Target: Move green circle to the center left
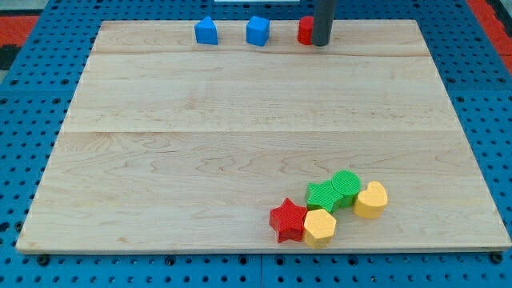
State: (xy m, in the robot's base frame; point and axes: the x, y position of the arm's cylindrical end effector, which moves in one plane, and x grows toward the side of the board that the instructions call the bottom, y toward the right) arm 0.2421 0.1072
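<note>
The green circle (346, 186) lies near the view's bottom right on the wooden board (160, 160). It touches a green star-like block (322, 196) on its left and a yellow heart (371, 199) on its right. A red star (288, 221) and a yellow hexagon (320, 226) sit just below them. My rod stands at the view's top, right of centre, with my tip (321, 43) beside a red block (306, 30), far from the green circle.
Two blue blocks, a triangular block (206, 31) and a cube (258, 31), sit along the board's top edge, left of the red block. A blue pegboard (32, 88) surrounds the board.
</note>
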